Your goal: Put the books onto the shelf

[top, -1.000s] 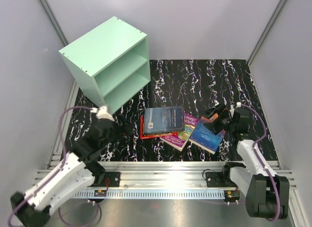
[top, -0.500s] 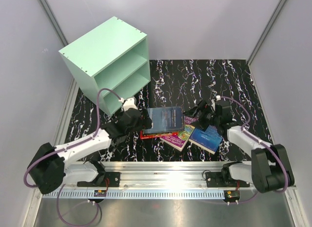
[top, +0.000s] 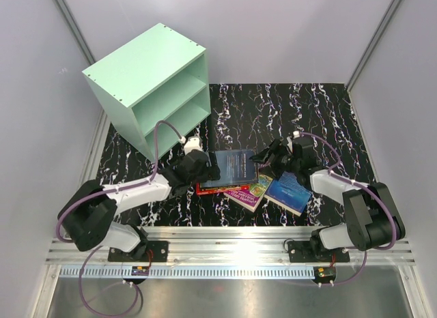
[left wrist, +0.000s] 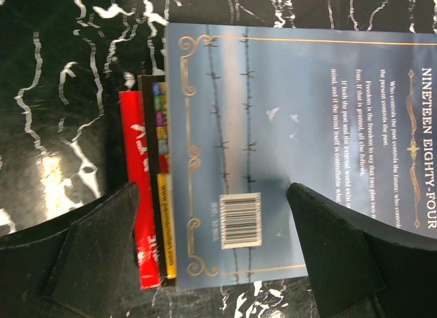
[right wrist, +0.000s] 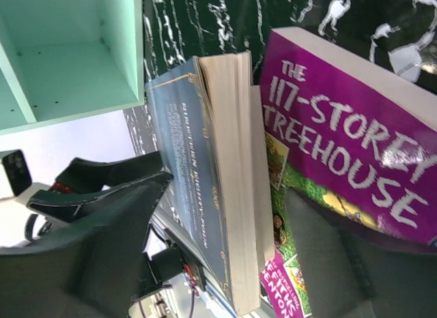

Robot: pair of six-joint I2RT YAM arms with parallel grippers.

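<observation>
Jaws standing wide, we are bracketing the navy book (left wrist: 287,127) with the left gripper (left wrist: 213,195) and right gripper (right wrist: 229,195) from opposite edges, clamping nothing. It is lying atop the red book (left wrist: 136,195) on the table (top: 321,113), outside the shelf (top: 147,86).

Books (top: 246,176) on table (top: 328,113); shelf (top: 153,86) behind-left

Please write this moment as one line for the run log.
left jaws: open over navy book | right jaws: open at its page edge | shelf: empty
</observation>
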